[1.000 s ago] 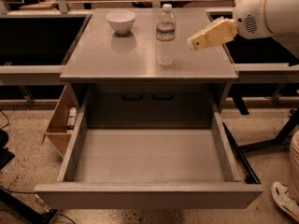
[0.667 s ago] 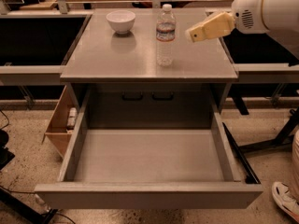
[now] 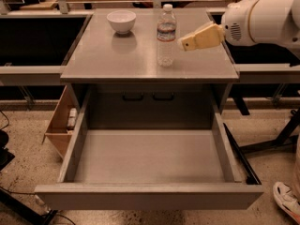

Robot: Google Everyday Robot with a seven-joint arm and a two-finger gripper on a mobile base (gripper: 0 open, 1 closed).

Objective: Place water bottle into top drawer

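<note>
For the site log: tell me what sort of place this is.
Probably a lab or workshop: grey metal cabinet with its top drawer pulled open, speckled hard floor, robot gripper above the cabinet top beside the water bottle.

the water bottle (image 3: 166, 36) stands upright on the cabinet top (image 3: 108, 60) in the upper middle of the frame, slightly right of centre on that surface. the bowl (image 3: 121, 21) sits on the same top, left of the bottle and farther back. the gripper (image 3: 183, 43) hangs just right of the bottle, over the top's right part. below, the top drawer (image 3: 145, 197) juts out toward the lower edge, and a wooden box (image 3: 58, 125) stands at the cabinet's left side
</note>
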